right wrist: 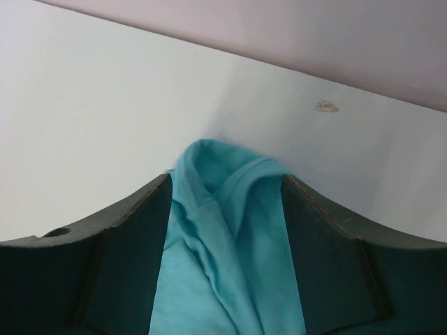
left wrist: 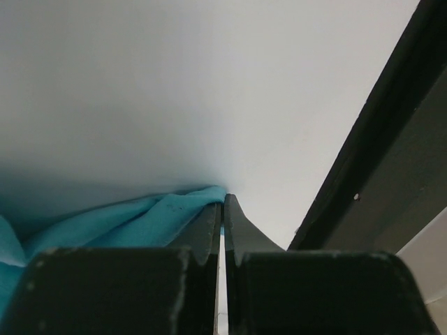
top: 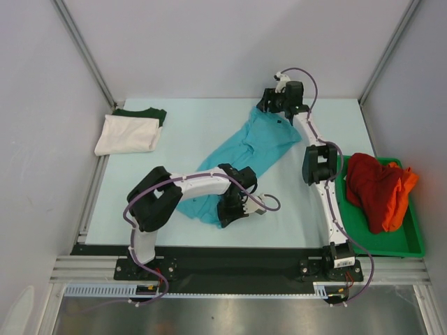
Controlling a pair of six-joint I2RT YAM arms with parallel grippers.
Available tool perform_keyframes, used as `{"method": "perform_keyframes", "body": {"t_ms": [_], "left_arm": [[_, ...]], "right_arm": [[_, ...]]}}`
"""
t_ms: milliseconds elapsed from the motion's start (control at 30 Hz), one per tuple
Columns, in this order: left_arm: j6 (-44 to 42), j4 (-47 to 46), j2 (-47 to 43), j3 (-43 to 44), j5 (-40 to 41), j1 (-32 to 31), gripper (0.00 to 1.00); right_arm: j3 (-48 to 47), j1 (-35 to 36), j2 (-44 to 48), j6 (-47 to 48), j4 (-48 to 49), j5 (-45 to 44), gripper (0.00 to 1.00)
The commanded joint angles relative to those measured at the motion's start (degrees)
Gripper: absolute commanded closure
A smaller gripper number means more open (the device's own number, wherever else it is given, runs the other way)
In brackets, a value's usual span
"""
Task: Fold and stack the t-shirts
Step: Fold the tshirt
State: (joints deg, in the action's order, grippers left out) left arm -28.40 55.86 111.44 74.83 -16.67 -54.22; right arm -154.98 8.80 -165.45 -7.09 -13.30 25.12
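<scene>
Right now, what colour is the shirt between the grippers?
The t-shirt is turquoise; right wrist view shows it best.

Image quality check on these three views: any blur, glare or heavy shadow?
Top view: even soft light, sharp, faint shadows under the arms, mild sheen on the metal strip at the bottom. Left wrist: claw close and blurred, dark shadow on the table above the shirt. Right wrist: fingers soft, shirt collar sharp, no glare.

Pale blue table (top: 181, 132), turquoise t-shirt (top: 258, 143) mid-surface, dark green t-shirt (top: 142, 112) far left, green tray (top: 363, 234) right.
</scene>
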Motion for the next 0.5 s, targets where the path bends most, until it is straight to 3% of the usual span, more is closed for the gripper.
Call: {"method": "perform_keyframes", "body": {"t_ms": [0,200,433,467], "left_arm": [[1.9,-6.1,1.7,3.3,-6.4,-1.8,1.0],[1.2,-3.6,1.0,5.7,-6.6,-3.7,1.0],[-2.3,1.9,-2.5,7.3,-6.3,-3.8,0.99],[-2.9,4.2,-2.8,8.6,-6.2,-3.8,0.98]], "right_arm": [[-2.8,-0.9,-0.8,0.1,1.6,-0.1,0.3],[-0.3,-3.5,3.9,3.3,-8.7,-1.3,0.31],[9.4,-5.9,16.1,6.7,-7.9,-1.9,0.26],[14.2,-5.9,17.7,6.8,-7.7,-1.8,0.26]]}}
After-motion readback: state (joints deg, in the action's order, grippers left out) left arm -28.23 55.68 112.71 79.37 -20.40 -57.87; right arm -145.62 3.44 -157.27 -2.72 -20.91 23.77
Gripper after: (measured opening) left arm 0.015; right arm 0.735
